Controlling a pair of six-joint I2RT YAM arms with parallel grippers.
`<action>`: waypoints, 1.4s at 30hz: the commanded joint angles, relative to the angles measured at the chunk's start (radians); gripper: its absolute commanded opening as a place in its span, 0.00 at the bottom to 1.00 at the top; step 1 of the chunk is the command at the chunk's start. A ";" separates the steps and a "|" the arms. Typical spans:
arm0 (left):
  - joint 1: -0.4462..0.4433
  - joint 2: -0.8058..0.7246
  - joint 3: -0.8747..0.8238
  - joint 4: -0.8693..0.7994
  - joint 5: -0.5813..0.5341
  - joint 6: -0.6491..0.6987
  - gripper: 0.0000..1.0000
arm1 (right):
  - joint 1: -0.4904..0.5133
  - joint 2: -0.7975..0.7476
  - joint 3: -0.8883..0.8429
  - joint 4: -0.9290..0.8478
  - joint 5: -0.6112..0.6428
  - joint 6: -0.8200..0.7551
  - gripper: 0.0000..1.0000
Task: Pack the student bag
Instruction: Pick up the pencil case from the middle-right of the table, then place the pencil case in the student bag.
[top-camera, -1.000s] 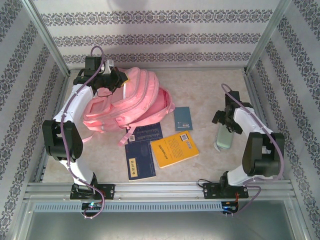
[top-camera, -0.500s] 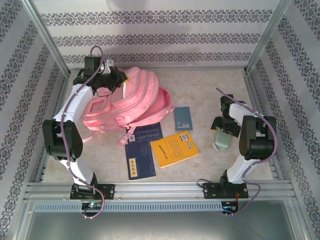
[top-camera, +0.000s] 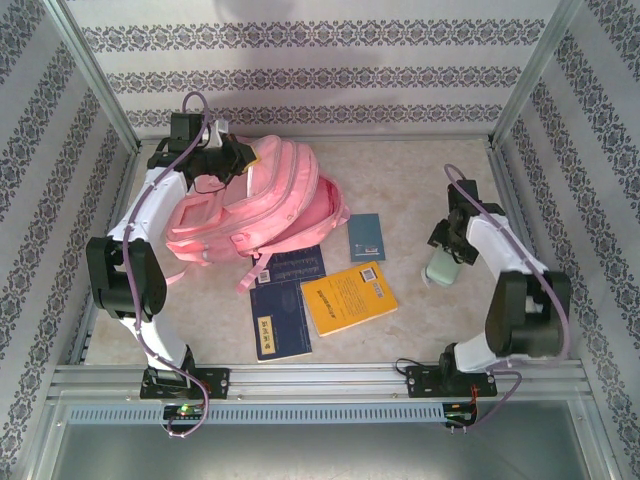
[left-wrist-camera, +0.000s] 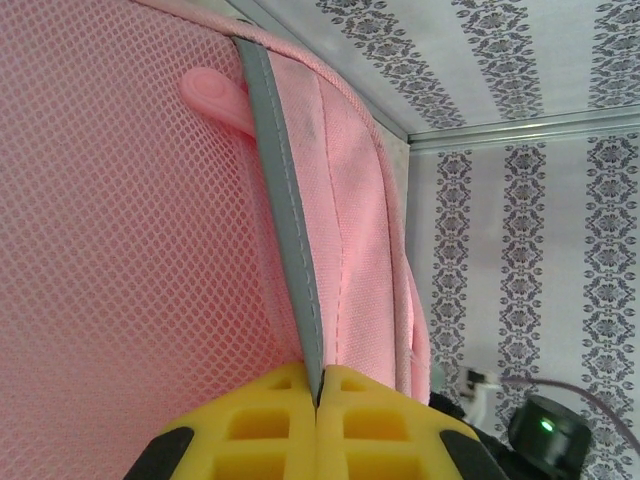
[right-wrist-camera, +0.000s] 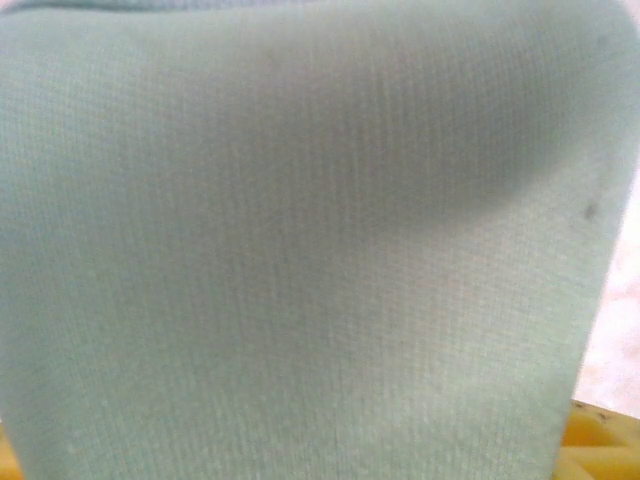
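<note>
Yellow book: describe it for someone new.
Find the big pink backpack at the left of the table. Toward the arm bases from it lie books. The yellow book sits tilted, right of the dark blue book, the only yellow cover.

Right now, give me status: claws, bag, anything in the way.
Left claw shut on student bag's grey trim strip. Right claw at pale green pouch, grip unconfirmed. Books loose on table beside bag. Yellow book lies between pouch and bag.
</note>
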 joint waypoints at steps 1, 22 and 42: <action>0.002 -0.024 0.088 -0.003 0.049 0.047 0.00 | 0.071 -0.100 0.014 -0.004 0.034 0.035 0.67; -0.056 -0.027 0.309 -0.239 0.234 0.196 0.00 | 0.301 -0.243 0.140 0.374 -0.542 0.235 0.62; -0.057 -0.027 0.253 -0.049 0.366 0.062 0.00 | 0.574 0.252 0.191 0.916 -0.411 0.613 0.65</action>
